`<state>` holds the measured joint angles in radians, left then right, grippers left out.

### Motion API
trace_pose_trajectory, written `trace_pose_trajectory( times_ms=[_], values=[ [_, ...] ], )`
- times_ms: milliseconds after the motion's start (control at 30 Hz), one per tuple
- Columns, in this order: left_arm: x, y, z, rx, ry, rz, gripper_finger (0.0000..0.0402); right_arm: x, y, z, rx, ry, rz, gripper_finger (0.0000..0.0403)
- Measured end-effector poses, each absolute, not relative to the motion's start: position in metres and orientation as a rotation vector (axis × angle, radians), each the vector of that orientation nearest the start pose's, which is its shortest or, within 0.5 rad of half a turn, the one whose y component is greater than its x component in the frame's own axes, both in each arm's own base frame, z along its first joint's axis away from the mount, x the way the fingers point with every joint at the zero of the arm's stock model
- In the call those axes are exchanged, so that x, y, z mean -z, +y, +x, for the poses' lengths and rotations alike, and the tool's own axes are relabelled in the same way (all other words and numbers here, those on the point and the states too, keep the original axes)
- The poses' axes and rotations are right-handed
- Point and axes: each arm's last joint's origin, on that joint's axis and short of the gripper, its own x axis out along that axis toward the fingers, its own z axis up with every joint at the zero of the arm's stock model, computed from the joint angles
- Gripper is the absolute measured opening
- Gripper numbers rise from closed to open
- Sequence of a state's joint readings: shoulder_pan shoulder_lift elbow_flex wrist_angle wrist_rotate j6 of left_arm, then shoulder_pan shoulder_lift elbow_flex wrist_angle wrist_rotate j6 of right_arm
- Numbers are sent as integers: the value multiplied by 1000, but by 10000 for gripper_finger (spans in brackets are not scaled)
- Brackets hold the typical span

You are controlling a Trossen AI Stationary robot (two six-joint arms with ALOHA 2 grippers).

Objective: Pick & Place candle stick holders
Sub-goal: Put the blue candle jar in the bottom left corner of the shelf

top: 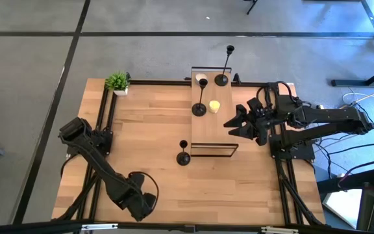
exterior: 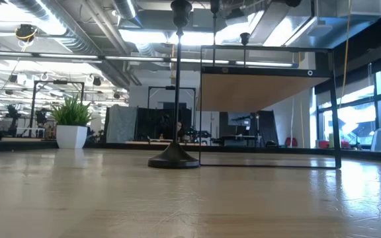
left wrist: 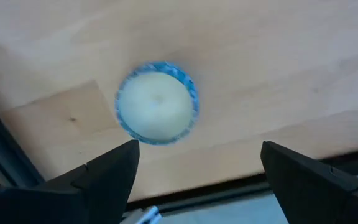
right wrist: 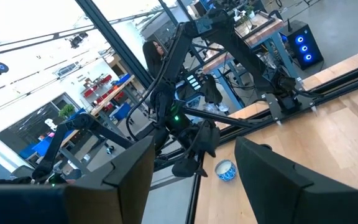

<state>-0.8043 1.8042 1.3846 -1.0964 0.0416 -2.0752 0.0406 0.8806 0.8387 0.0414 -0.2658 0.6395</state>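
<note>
Candle holders [top: 183, 155] split across the high view: one tall, alone on bare wood at lower centre, just beside the shelf's wire frame; two more [top: 200, 104] up on the wooden shelf [top: 203, 127] at upper centre, near a yellow candle [top: 214, 106] and a white one [top: 201, 80]. Left gripper [top: 141, 201] low at bottom centre-left, fingers [left wrist: 107, 177] spread wide, nothing between them, hanging over a small blue-rimmed candle [left wrist: 157, 102]. Right gripper [top: 234, 123] beside the shelf's right edge, partly spread and empty, seemingly poised to reach in. Potted plant [top: 117, 82] parked at upper left, out of the way.
</note>
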Motion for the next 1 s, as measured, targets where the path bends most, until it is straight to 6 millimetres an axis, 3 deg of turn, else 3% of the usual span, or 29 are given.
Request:
trace_pose_trajectory(
  times_ms=[433,800,1000],
  values=[
    [-218,-238,229,-1016,1334,-1043,334,-357,16,194,-296,100,642,227],
    [-201,-232,222,-1093,1347,-1028,334,-357,16,194,-296,102,653,227],
    [-183,-235,221,-1037,1364,-1087,334,-357,16,194,-296,105,668,227]
  ],
)
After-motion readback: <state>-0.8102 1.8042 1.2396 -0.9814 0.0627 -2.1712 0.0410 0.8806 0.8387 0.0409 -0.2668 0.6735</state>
